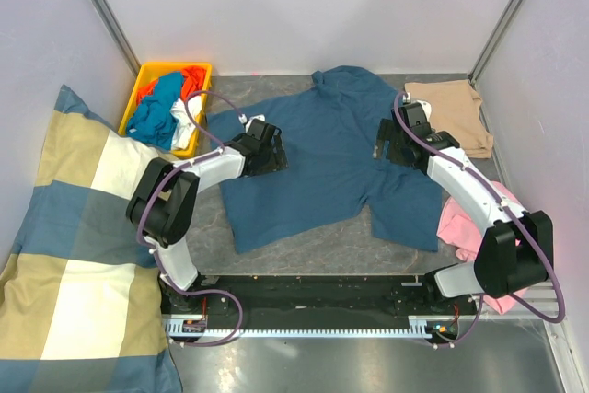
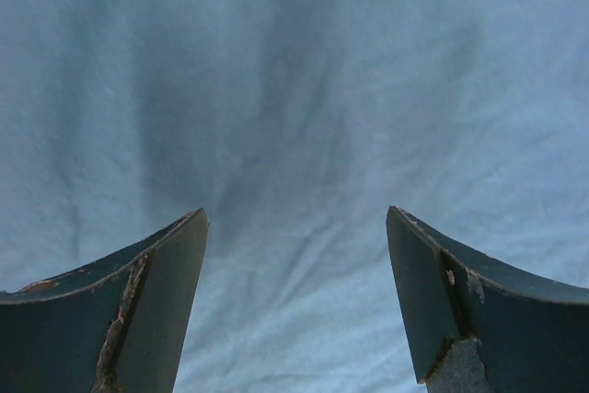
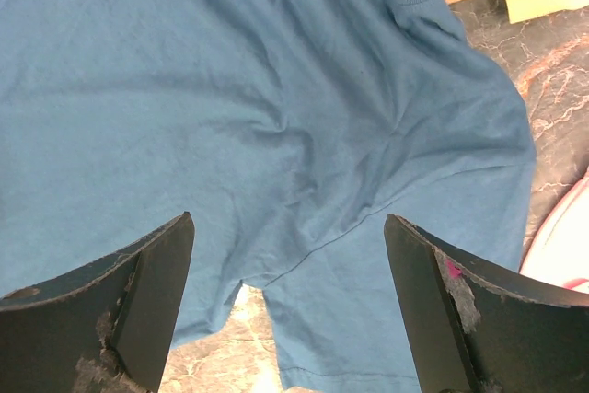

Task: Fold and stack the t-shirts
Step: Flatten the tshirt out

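One big blue, cream and tan checked cushion (image 1: 74, 255) fills the left edge of the overhead view and plays no part in the task. Just right of it, at upper left, a yellow plastic bin (image 1: 175, 67) holds a jumble of blue, orange and white cloths (image 1: 161, 108).

Next comes the left claw (image 2: 294, 212), spread wide and holding nothing, with cloth filling its whole view. It hangs over the left flank of the large dark teal-blue cloth t-shirt (image 1: 322, 144). That shirt lies opened out flat in the middle of the grey marbled worktop (image 1: 313, 253), its longest run slanting from upper left down to lower right.

The right claw (image 3: 288, 218), equally wide and empty, sits over the opposite flank, above the notch where a sleeve meets the body. Each arm is nearest its own side, so a two-handed fold looks likely.

At upper right a folded tan-beige t-shirt (image 1: 451, 112) rests beside the teal one. A crumpled pink garment (image 1: 460, 223) lies at lower right.
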